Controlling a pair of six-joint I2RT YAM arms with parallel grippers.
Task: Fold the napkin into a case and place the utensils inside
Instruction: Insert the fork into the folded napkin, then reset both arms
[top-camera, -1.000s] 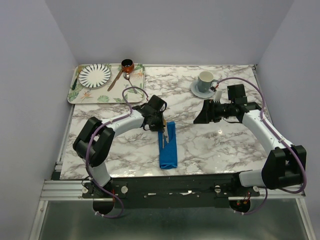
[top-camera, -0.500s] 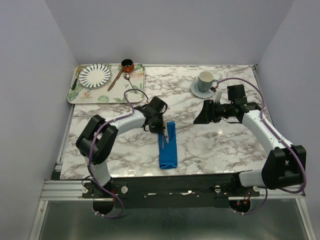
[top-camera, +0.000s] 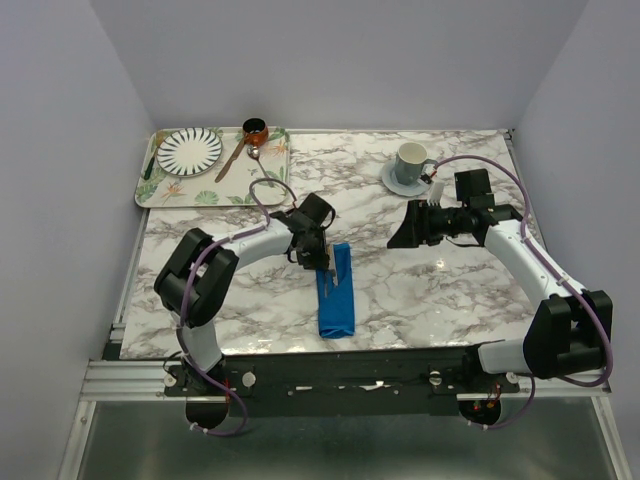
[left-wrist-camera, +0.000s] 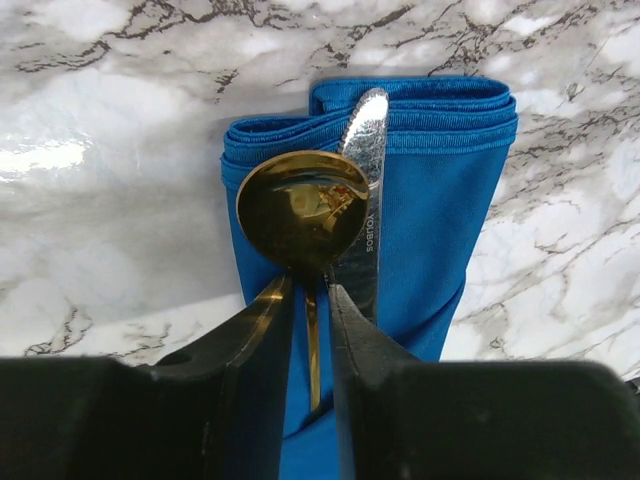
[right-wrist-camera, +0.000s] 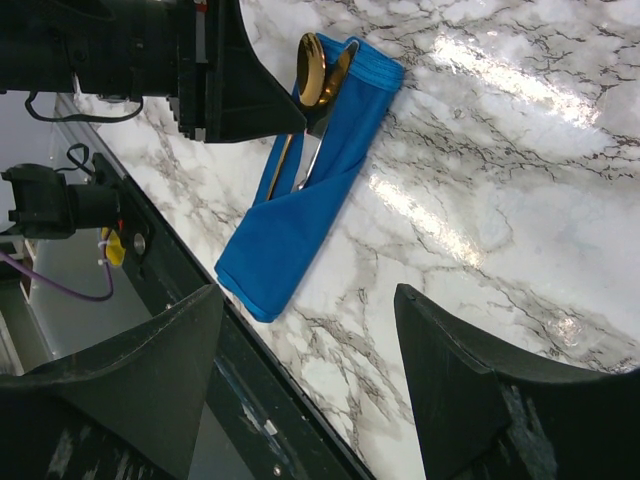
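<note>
The blue napkin (top-camera: 337, 305) lies folded as a long narrow case (left-wrist-camera: 440, 200) near the table's front middle. A gold spoon (left-wrist-camera: 300, 210) and a silver utensil (left-wrist-camera: 366, 135) stick out of its far end, handles tucked into the cloth. My left gripper (left-wrist-camera: 310, 286) hovers over that end, its fingers slightly apart on either side of the gold handle, with a gap showing on both sides. My right gripper (top-camera: 405, 232) stands open above the marble to the right, nothing between its fingers (right-wrist-camera: 180, 340). The case (right-wrist-camera: 300, 210) also shows in the right wrist view.
A floral tray (top-camera: 150, 190) at the back left holds a striped plate (top-camera: 190, 150), a brown-handled spoon (top-camera: 235, 155) and a small brown pot (top-camera: 255, 130). A cup (top-camera: 408, 160) on a saucer (top-camera: 392, 182) stands at the back right.
The left gripper's fingers have parted from the gold spoon's handle, and the left arm has shifted slightly. The right arm has not moved.
</note>
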